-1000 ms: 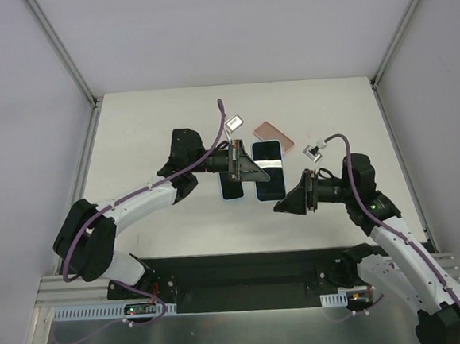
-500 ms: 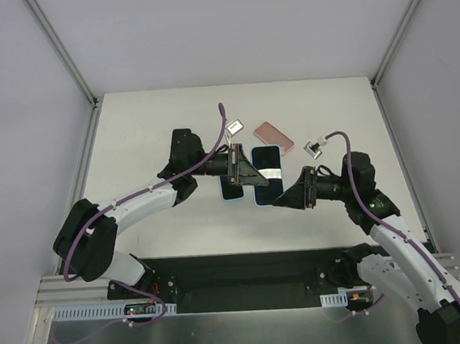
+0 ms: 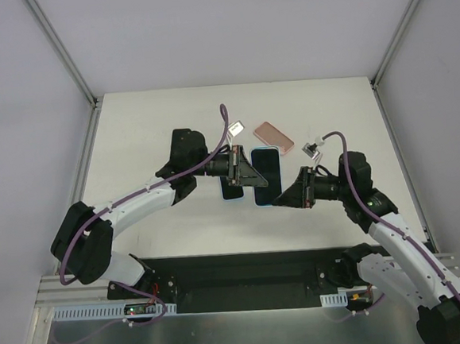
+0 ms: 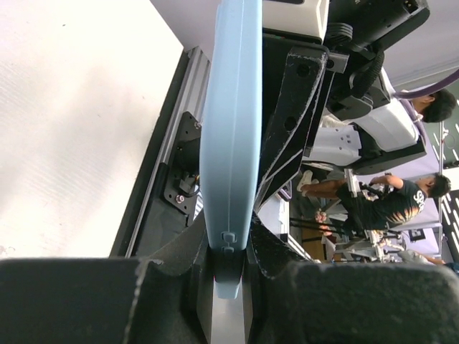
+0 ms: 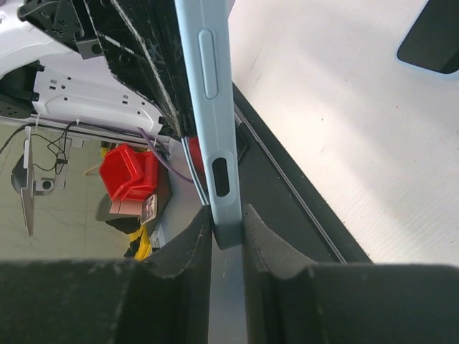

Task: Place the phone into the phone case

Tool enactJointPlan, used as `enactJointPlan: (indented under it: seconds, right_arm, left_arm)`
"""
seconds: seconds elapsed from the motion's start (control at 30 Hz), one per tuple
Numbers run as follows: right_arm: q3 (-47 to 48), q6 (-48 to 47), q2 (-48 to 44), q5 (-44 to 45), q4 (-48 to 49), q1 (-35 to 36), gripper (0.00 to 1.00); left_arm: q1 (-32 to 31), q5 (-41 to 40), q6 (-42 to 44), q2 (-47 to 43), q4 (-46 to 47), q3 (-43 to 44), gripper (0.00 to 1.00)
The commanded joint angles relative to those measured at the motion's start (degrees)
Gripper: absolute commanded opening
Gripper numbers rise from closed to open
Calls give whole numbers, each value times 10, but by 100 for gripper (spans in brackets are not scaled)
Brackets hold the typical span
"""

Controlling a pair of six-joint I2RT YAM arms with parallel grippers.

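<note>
A light blue phone case (image 3: 266, 163) hangs above the middle of the table, held from both sides. My left gripper (image 3: 250, 174) is shut on one long edge of the case (image 4: 231, 143), which runs edge-on up between the left fingers (image 4: 229, 265). My right gripper (image 3: 279, 200) is shut on the near end of the case (image 5: 208, 86), its pads pinching that end (image 5: 227, 229). A black phone (image 3: 231, 189) lies flat on the table just left of the case, partly under the left gripper. It also shows as a dark corner (image 5: 430, 36). The case's face looks dark from above.
A pink phone-shaped thing (image 3: 273, 137) lies on the table behind the case. A small white piece (image 3: 235, 126) of my left gripper shows to its left. A black strip (image 3: 238, 271) runs along the table's near edge between the arm bases. White walls close in the table's sides and back.
My right gripper has shut on the case's near end. The left gripper has kept its grip, with the case shifted slightly left.
</note>
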Motion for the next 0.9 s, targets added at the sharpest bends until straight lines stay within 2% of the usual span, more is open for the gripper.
enactJointPlan:
  seconds: [0.0,0.1,0.13,0.17,0.23,0.3,0.37,0.5,0.6,0.63,0.67,0.73,0.87]
  right_arm:
    - [26,7,-4,25,23,0,1]
    - [26,12,-4,31,20,0,2]
    - [30,17,-2,32,15,0,7]
    - [31,18,0,35,11,-1,22]
    - [33,18,2,39,-1,-1,34]
    - [35,11,-1,56,-15,-1,43]
    - [45,-22,-7,96,-63,-1,52]
    - [61,-75,-20,182,-158,-2,64]
    - [66,-87,-28,216,-187,-3,85]
    - [67,-89,-28,223,-197,-3,99]
    - [68,-90,-27,235,-201,-2,96]
    - [70,-91,-23,238,-208,-2,96]
    - [76,-111,-4,223,-222,-3,96]
  left_arm:
    - [0,-15,51,-15,-51,16,0]
    - [0,-19,61,-17,-66,16,0]
    - [0,-19,61,-17,-66,16,0]
    - [0,-18,60,-16,-67,14,0]
    - [0,-16,59,-16,-67,16,0]
    - [1,-17,62,-11,-77,20,0]
    - [2,-27,89,0,-130,34,0]
    - [7,-45,104,4,-156,26,0]
    - [23,-54,108,13,-185,25,0]
    - [38,-53,112,17,-196,29,0]
    - [48,-53,122,24,-214,32,0]
    - [76,-56,139,33,-268,34,0]
    - [175,-61,200,49,-356,37,0]
